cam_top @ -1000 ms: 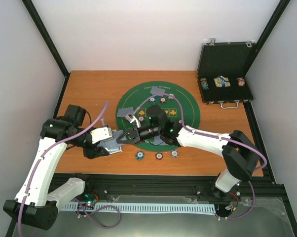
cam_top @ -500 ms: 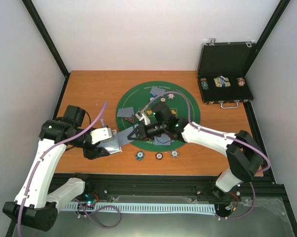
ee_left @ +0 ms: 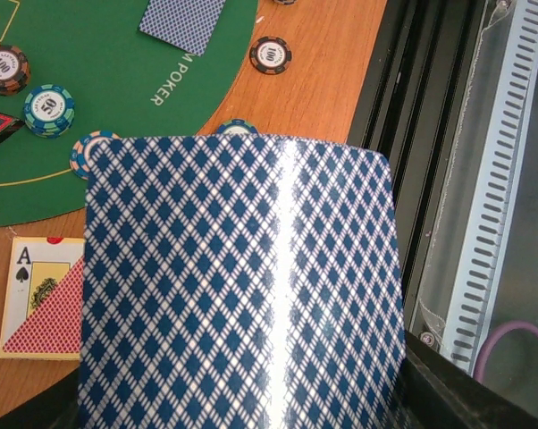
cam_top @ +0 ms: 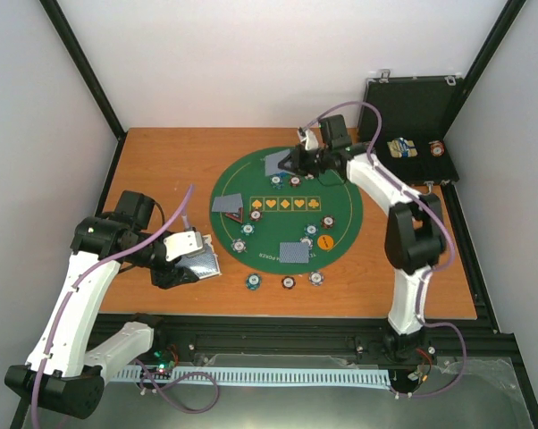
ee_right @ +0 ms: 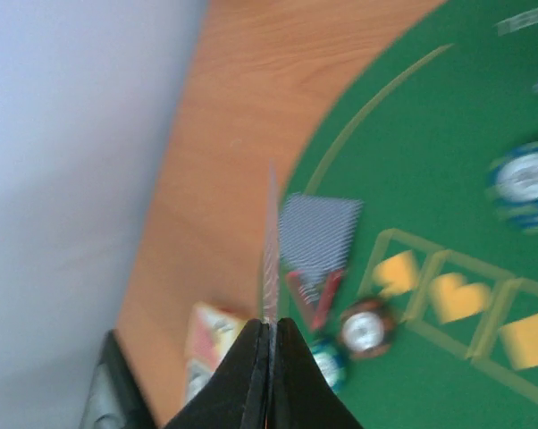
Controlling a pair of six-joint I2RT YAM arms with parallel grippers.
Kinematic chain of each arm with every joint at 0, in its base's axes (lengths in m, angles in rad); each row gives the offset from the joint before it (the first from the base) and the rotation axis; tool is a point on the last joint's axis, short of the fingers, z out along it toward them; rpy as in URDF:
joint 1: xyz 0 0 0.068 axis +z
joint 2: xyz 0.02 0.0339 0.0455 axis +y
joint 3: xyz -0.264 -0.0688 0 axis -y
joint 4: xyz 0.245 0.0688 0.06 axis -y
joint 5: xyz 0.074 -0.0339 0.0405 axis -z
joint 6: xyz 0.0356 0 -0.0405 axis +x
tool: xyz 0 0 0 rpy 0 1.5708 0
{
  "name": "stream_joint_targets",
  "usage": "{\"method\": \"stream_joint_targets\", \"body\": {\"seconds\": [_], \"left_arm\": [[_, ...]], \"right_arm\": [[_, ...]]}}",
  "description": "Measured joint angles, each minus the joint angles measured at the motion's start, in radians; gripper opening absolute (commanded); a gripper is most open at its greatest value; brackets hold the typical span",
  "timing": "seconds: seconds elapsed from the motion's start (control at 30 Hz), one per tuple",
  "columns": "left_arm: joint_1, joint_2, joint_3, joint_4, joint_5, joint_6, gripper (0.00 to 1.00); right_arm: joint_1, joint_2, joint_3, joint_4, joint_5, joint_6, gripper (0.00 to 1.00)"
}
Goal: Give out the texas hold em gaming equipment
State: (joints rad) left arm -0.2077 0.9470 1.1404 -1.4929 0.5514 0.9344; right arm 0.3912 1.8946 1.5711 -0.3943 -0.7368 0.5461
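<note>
My left gripper (cam_top: 185, 260) holds a deck of blue-backed cards (cam_top: 201, 263) over the table's near left; the deck (ee_left: 242, 286) fills the left wrist view and hides the fingers. My right gripper (cam_top: 290, 163) is shut on a single card (cam_top: 275, 164) above the far edge of the green mat (cam_top: 340, 201); the card shows edge-on in the right wrist view (ee_right: 271, 241). Cards lie on the mat at the left (cam_top: 226, 204) and near side (cam_top: 294, 253). A black-and-red triangle marker (cam_top: 236, 215), an orange disc (cam_top: 325, 242) and several striped chips (cam_top: 247, 229) sit on the mat.
Three chips (cam_top: 289, 282) lie on the wood just near of the mat. The open black case (cam_top: 407, 134) stands at the far right with chips and cards inside. A card box showing an ace of spades (ee_left: 41, 308) lies beside the deck. The black rail runs along the near edge.
My right arm has swung from beside the left gripper's deck to the far side of the mat, carrying one card. The left arm and its deck have not moved.
</note>
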Motion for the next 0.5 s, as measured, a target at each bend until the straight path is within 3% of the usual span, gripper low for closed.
{"method": "stream_joint_targets", "body": {"seconds": [0.3,0.5], "left_arm": [[0.000,0.000,0.001,0.000,0.000,0.000,0.11],[0.000,0.000,0.001,0.000,-0.001,0.000,0.11]], "right_arm": [[-0.085,0.559,0.619,-0.238,0.093,-0.113,0.03],[-0.099,0.718,0.808,-0.283,0.090,-0.094,0.10]]}}
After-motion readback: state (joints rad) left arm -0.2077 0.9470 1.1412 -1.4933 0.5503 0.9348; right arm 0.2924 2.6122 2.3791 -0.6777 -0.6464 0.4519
